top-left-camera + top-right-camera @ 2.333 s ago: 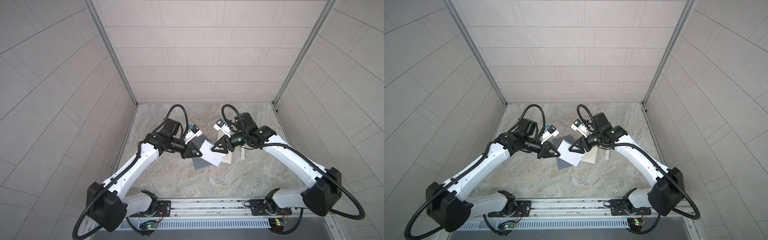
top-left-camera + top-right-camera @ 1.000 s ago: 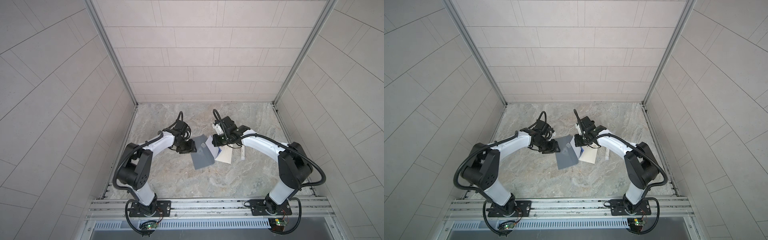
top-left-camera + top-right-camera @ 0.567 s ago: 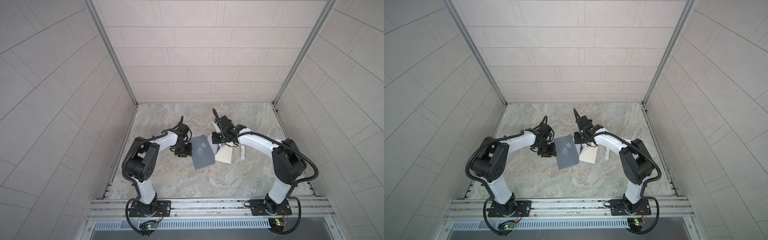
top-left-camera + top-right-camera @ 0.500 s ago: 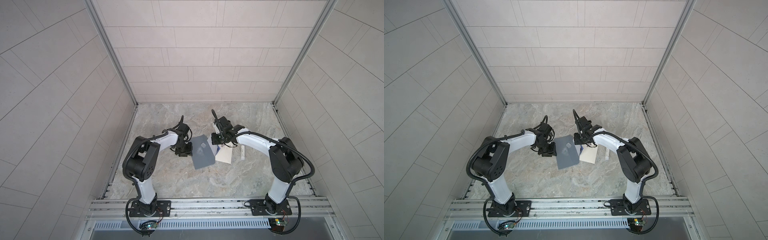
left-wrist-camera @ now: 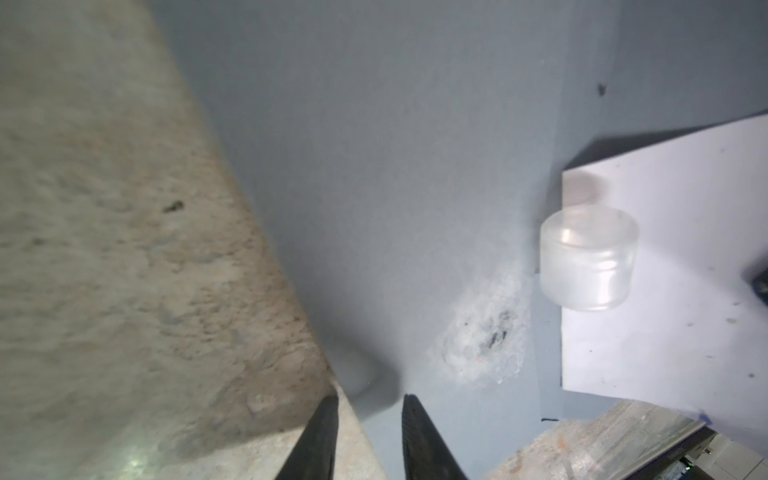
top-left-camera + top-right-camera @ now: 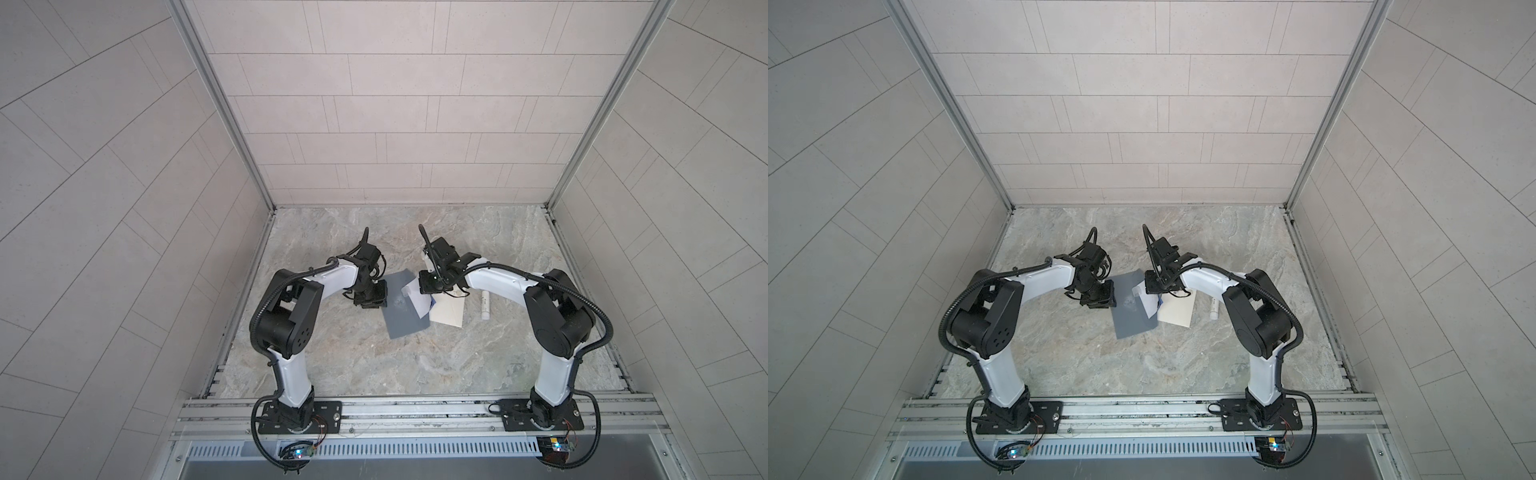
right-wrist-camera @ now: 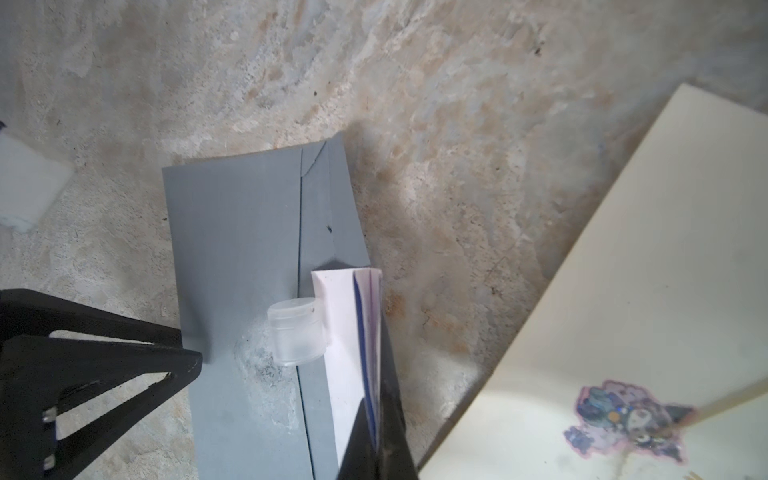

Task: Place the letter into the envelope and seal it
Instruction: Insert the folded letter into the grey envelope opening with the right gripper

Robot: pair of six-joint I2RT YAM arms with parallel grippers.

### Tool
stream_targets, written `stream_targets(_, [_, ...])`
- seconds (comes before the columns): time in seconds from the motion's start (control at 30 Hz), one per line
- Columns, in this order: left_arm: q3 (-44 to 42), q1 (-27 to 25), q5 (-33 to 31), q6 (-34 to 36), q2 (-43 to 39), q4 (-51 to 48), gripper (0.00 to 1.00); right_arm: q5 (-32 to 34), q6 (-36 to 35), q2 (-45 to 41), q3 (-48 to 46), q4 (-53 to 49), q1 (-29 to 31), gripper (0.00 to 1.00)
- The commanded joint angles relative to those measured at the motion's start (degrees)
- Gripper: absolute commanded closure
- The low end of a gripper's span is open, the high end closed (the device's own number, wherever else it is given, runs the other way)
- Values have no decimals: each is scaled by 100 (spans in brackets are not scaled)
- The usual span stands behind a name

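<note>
Letter [image 7: 345,332] in right tool [image 7: 376,411] — sticker [image 7: 627,419] print blurred.

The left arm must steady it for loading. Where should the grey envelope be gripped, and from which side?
Probably grip the grey envelope at its left long edge, coming in low from the left: that edge looks lifted off the table by the left gripper, while the folded letter and clear cap occupy the other side.

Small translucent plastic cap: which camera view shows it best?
The left wrist view: the small translucent plastic cap is sharp and whole, on the grey paper envelope beside the folded white letter. The right wrist view shows it smaller; both top views, at most a speck.
</note>
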Motion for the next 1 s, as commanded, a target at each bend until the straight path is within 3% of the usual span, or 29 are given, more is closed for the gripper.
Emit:
stream_targets(0.0, [-171, -14, -388, -46, 466, -54, 66, -35, 125, 141, 64, 116, 56, 100])
stream_targets(0.97, [-310, -14, -238, -301, 650, 167, 63, -176, 344, 552, -136, 515, 175, 100])
